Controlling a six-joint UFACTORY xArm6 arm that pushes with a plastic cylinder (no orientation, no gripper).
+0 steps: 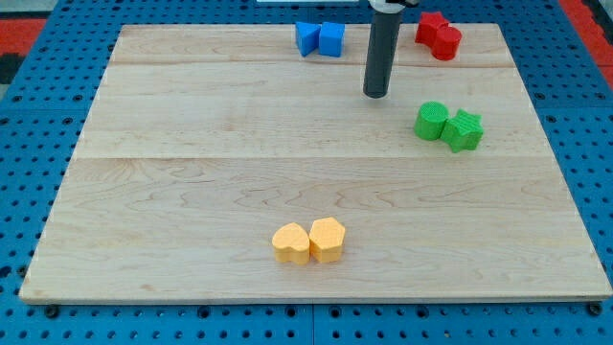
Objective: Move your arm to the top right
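Observation:
My tip [375,94] rests on the wooden board [192,192] in the upper middle, on a dark rod coming down from the view's top. Two blue blocks [320,38] sit touching to the upper left of the tip. Two red blocks [438,34] sit touching to its upper right, near the board's top edge. A green cylinder [431,121] and a green star-shaped block [465,130] sit touching to the tip's lower right. The tip touches no block.
Two yellow blocks, a heart shape [290,243] and a hexagon shape [327,239], sit touching near the view's bottom centre. A blue pegboard [38,115] surrounds the board.

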